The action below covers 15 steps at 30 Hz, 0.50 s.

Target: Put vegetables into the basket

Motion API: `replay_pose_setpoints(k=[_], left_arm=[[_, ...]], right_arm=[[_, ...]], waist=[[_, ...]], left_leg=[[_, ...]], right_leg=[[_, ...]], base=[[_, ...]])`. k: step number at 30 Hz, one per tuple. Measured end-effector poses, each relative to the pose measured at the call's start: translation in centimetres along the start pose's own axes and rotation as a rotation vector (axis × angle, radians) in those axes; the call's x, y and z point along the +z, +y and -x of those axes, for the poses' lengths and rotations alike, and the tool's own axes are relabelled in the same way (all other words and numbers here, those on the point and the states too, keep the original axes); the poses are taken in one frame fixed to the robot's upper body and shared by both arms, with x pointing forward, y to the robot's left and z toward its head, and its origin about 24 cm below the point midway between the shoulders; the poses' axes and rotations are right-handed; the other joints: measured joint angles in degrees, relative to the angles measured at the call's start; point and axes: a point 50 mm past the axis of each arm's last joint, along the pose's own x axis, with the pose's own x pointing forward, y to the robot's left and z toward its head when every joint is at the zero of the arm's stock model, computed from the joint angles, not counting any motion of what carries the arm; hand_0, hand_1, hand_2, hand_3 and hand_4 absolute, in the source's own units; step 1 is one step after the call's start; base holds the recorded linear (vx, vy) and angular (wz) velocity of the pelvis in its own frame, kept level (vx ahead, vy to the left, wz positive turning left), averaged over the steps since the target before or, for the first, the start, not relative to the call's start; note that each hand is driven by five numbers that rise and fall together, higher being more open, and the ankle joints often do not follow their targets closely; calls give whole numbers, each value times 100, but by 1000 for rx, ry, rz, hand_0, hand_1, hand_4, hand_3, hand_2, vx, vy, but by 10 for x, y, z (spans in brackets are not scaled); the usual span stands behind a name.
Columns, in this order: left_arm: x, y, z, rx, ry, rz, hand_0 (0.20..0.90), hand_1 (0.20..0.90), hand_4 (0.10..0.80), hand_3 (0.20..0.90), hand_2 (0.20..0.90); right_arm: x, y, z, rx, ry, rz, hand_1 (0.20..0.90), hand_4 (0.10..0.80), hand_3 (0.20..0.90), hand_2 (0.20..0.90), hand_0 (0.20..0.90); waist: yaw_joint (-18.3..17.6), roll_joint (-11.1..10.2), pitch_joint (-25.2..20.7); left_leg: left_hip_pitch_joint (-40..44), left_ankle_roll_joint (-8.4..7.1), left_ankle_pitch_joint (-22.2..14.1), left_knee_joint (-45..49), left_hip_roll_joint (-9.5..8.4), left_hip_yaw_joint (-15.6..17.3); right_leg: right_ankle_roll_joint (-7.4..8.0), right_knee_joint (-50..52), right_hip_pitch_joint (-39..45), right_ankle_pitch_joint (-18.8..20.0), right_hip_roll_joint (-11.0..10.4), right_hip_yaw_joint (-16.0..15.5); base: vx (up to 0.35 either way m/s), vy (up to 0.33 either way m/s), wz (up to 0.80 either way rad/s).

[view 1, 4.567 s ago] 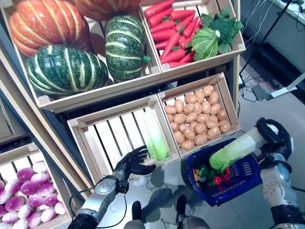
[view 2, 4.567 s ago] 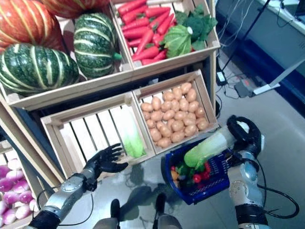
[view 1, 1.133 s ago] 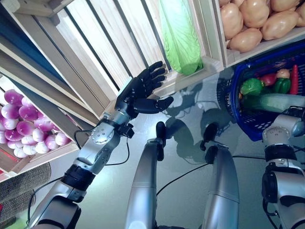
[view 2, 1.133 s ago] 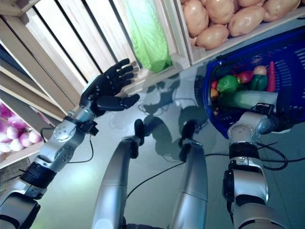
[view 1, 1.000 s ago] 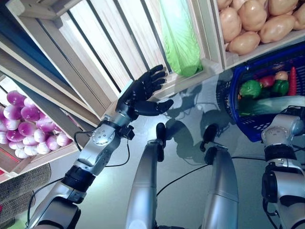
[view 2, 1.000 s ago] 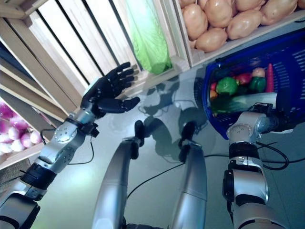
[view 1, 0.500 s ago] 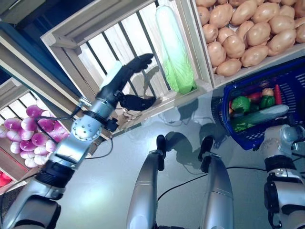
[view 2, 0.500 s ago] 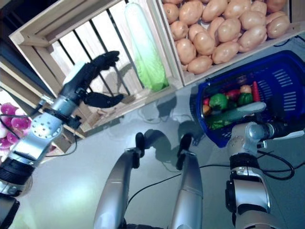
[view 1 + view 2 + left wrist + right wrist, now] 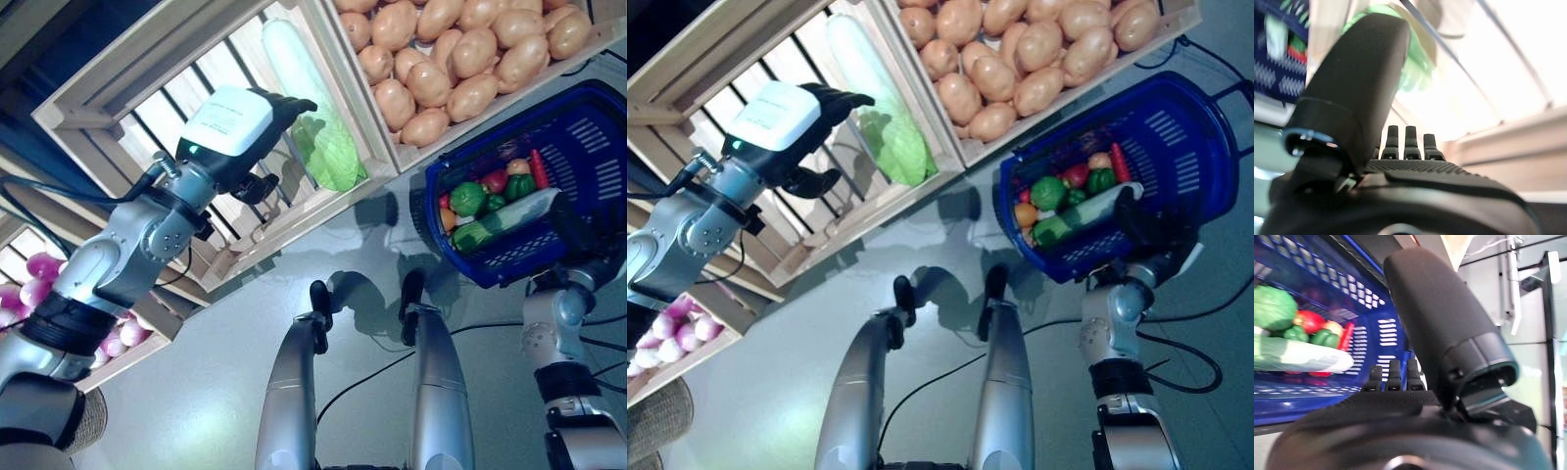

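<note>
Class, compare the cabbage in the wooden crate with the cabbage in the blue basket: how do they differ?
The crate cabbage lies alone on bare slats beside the left hand. The basket cabbage rests across peppers and other vegetables in the blue basket. Both are long, pale at one end and leafy green at the other.

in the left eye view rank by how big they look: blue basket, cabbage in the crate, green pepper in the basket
1. blue basket
2. cabbage, partly hidden by the left hand
3. green pepper
</note>
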Motion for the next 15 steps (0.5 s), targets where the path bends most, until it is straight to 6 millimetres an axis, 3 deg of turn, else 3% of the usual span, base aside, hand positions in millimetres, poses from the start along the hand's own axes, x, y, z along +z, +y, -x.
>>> replay_pose_setpoints(k=[7, 15], left_arm=[[2, -7, -10, 42, -107, -263, 900, 900, 800, 900, 900], [-3, -38, 0, -38, -187, -412, 900, 900, 800, 900, 900]], right_arm=[[-13, 10, 10, 107, 46, 16, 900, 800, 900, 900, 900], [-13, 12, 12, 114, 61, -10, 900, 800, 900, 900, 900]], waist=[[-227, -27, -1], [-235, -109, 1]], left_leg=[[65, -10, -31, -30, 42, 97], [84, -41, -24, -43, 101, 109]], right_leg=[[1, -16, -1, 3, 38, 86], [-12, -60, -5, -4, 83, 99]], base=[[-14, 39, -6], [-21, 36, -3]])
